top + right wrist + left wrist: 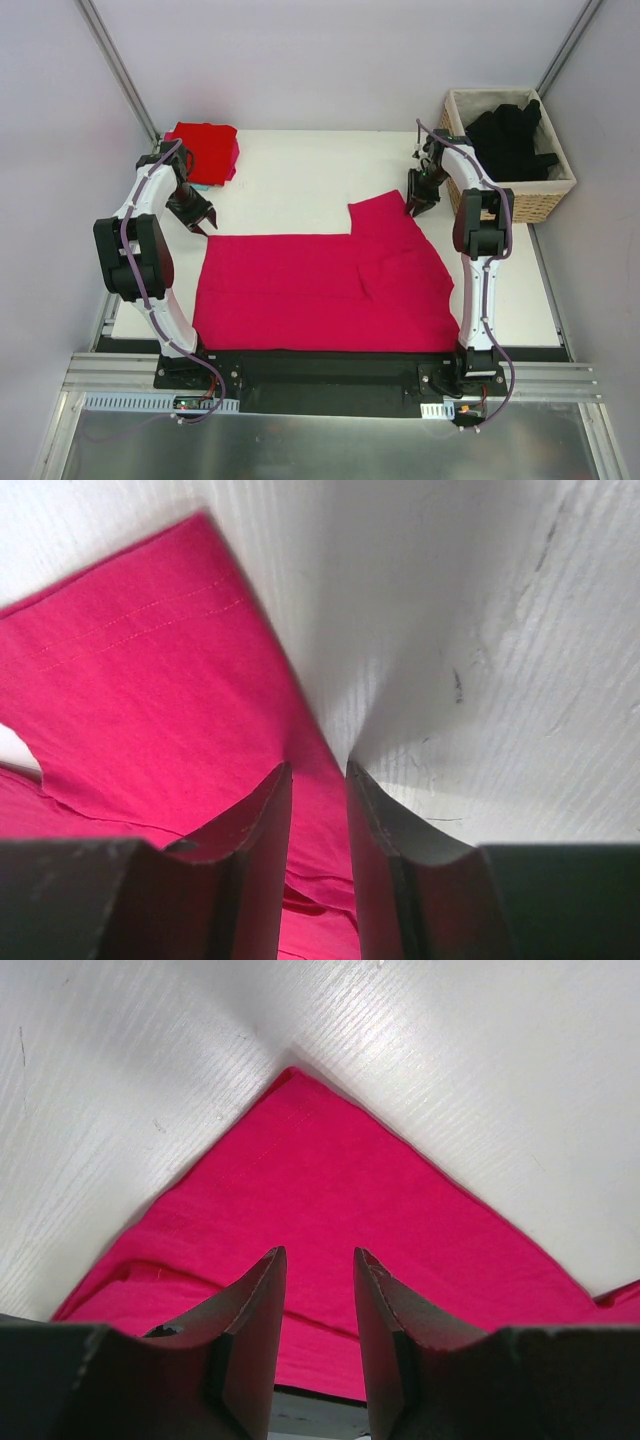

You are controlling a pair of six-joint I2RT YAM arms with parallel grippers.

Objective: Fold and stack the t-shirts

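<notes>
Magenta-pink t-shirt [320,290] is lying flat across the near middle of the white bench [300,170], its near hem running close to the edge where the arms are bolted. The cloth is spreading out as a broad rectangle, with one sleeve [385,215] sticking out toward the far side on the right. A faint crease is running across the body just below that sleeve. The left claw [203,220] is hanging over the shirt's far left corner. In the left wrist view its two dark fingers are standing apart with nothing between them, and the pointed corner of the cloth is showing through the gap against the white surface. The right claw [417,207] is hovering at the outer edge of the sleeve. Its fingers are also parted, by a narrow gap with no cloth pinched in it. One finger is sitting over the pink fabric and the other over bare bench, and the stitched hem of the sleeve is running off to the left of them. Whether either claw is touching the cloth I cannot tell. Farther out, a folded red t-shirt [205,150] is resting in the far left corner of the bench, well apart from the pink one. At the far right, black t-shirts [510,140] are lying heaped inside a wicker basket [560,185] just beyond the right arm.
</notes>
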